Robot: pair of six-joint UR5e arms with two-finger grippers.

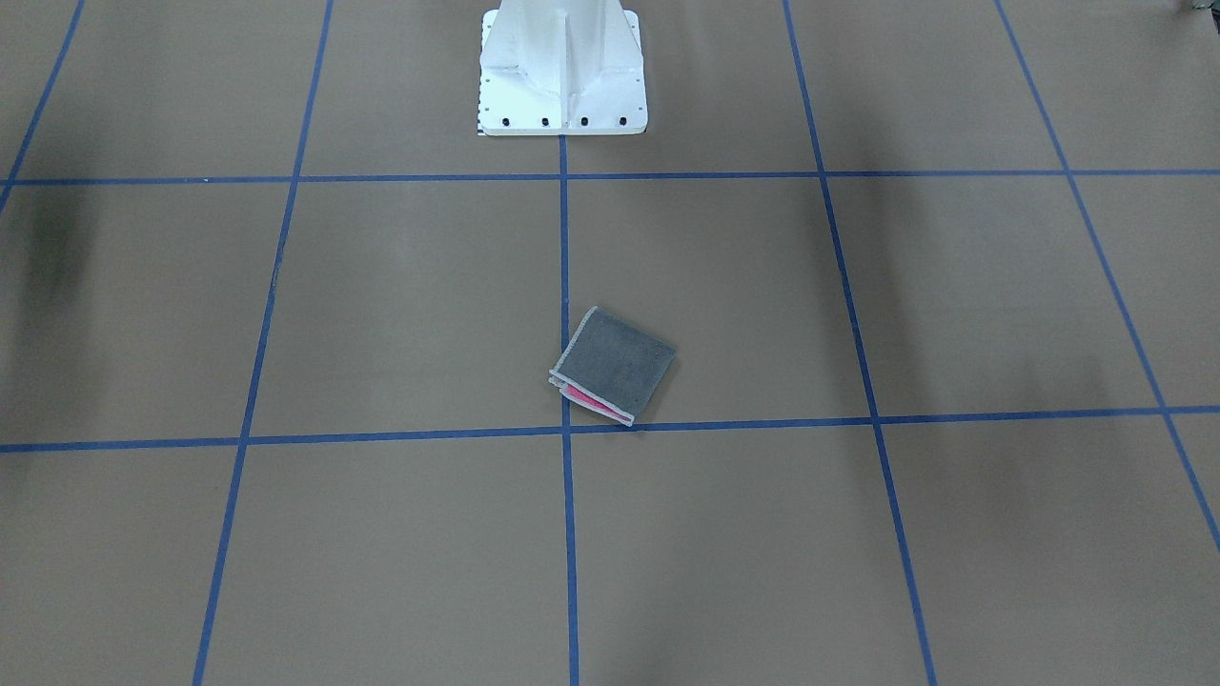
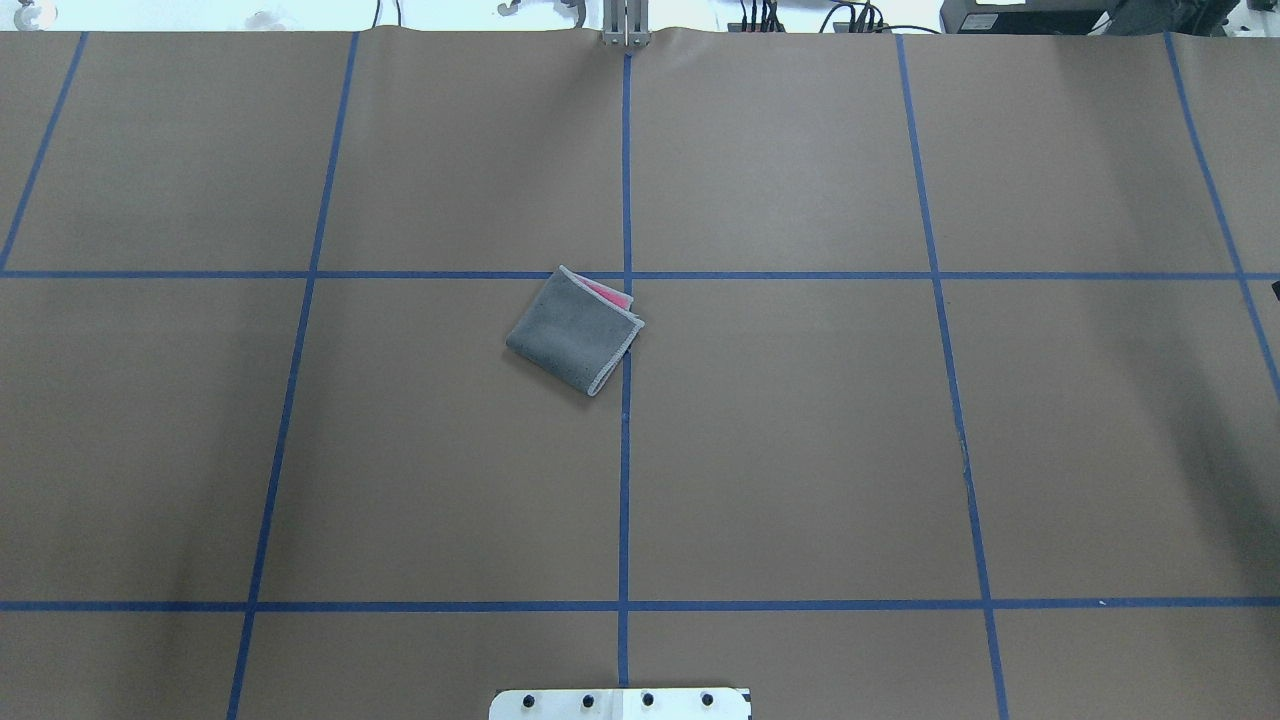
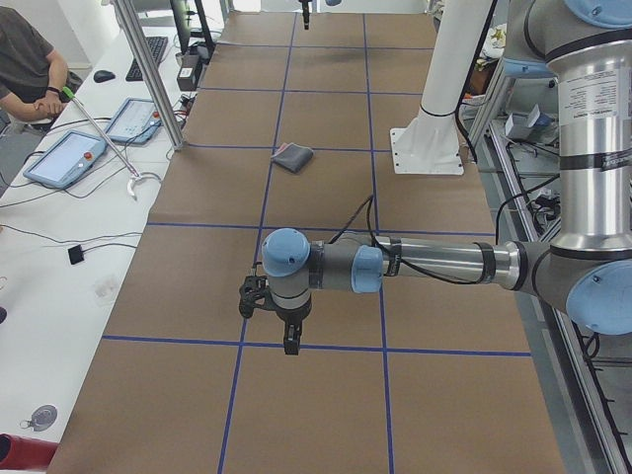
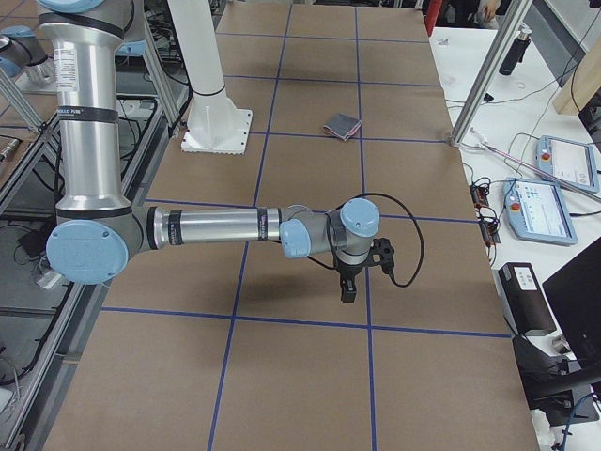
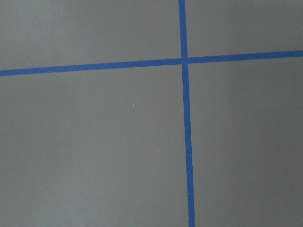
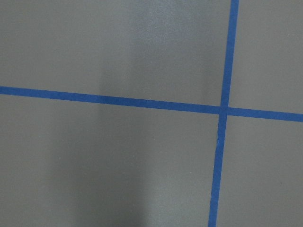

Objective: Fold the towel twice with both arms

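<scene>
The towel point(image 1: 615, 362) lies folded into a small square near the table's centre, grey face up, with a strip of pink showing at its layered edge. It also shows in the overhead view point(image 2: 572, 333) and far off in both side views point(image 3: 292, 156) point(image 4: 342, 126). No gripper touches it. The left arm point(image 3: 425, 265) reaches out low over the table's left end, its left gripper point(image 3: 291, 346) pointing down; whether it is open or shut I cannot tell. The right arm point(image 4: 216, 228) does the same at the right end, and of the right gripper point(image 4: 347, 293) I cannot tell either. Both wrist views show only brown surface and blue tape.
The white pedestal base point(image 1: 562, 81) stands at the robot's side of the table point(image 2: 800, 450). Blue tape lines grid the brown surface. Beside the table are white benches with tablets point(image 3: 64, 158) point(image 4: 543, 209), aluminium posts point(image 3: 148, 69) and a seated person point(image 3: 25, 59).
</scene>
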